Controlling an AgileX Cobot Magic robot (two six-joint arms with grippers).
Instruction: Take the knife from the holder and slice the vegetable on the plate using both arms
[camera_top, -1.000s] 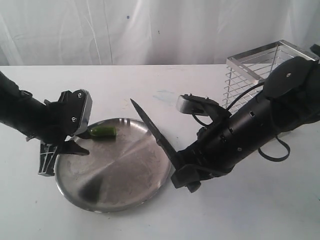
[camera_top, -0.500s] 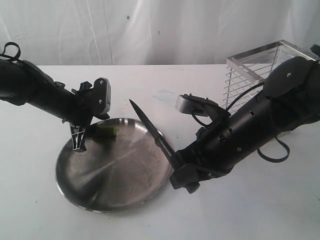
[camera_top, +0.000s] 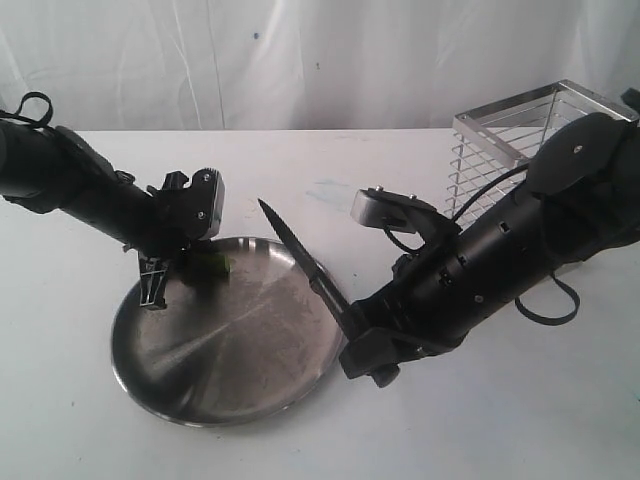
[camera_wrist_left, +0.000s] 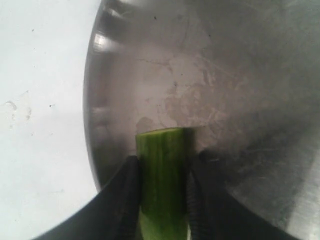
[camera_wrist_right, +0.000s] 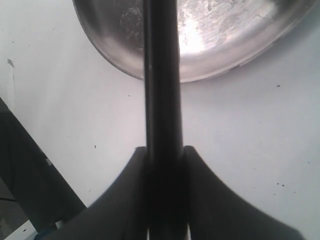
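Observation:
The green vegetable (camera_top: 216, 265) lies at the back left of the steel plate (camera_top: 230, 360). My left gripper (camera_top: 172, 272) reaches in from the left and is shut on the vegetable. In the left wrist view, the black fingers (camera_wrist_left: 122, 200) press both sides of the vegetable (camera_wrist_left: 162, 145), whose cut end points toward the plate's middle (camera_wrist_left: 225, 90). My right gripper (camera_top: 365, 340) is shut on the handle of the dark knife (camera_top: 300, 255), whose blade slants up over the plate's right rim. The right wrist view shows the knife (camera_wrist_right: 162, 90) clamped in the gripper (camera_wrist_right: 164, 165). The wire holder (camera_top: 500, 135) stands at the back right.
The right arm's thick black segments (camera_top: 520, 240) lie between the plate and the holder. A white curtain hangs behind the white table (camera_top: 320, 440). The plate's rim (camera_wrist_right: 150, 75) reaches just under the blade.
My left arm has swung back and inward, and its gripper has turned and closed around the vegetable. The right arm and knife have barely moved.

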